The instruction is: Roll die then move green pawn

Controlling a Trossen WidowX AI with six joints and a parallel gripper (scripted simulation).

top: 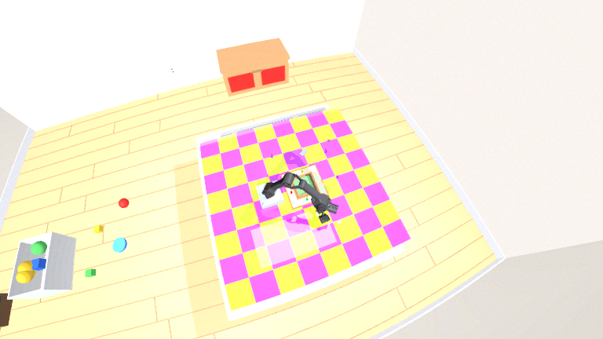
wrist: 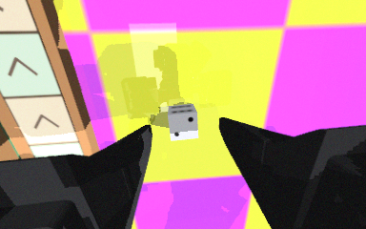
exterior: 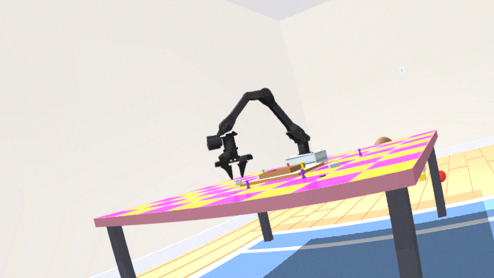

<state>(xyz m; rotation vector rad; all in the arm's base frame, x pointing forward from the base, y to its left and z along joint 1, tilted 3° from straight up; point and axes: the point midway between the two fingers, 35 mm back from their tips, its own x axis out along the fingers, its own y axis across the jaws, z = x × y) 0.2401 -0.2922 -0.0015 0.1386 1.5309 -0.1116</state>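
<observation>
The task was judged to be at its very beginning: the die had not yet been picked up, nothing had been rolled into the tray, and the green pawn had not been advanced. The claw was seen spread, with nothing between its fingers, hovering above the die and apart from it. In the wrist view the die lay between the two dark fingertips, slightly toward 11 o'clock of the gap's middle, on a yellow square of the checkered worktop. The game board, with its orange rim and arrow-marked squares, ran along the 9 o'clock edge of that view, near the die but not touching it. In the exterior view the claw pointed downward at the worktop's near side, at about 9 o'clock from the board. The die looked small, pale grey to white and cubic, with dark pips; two pips were visible, set diagonally, on the top face, while the pips on one side face were blurred. Left to be done were the descent, the grasp, the drop into the tray, the pawn move and the retreat.
</observation>
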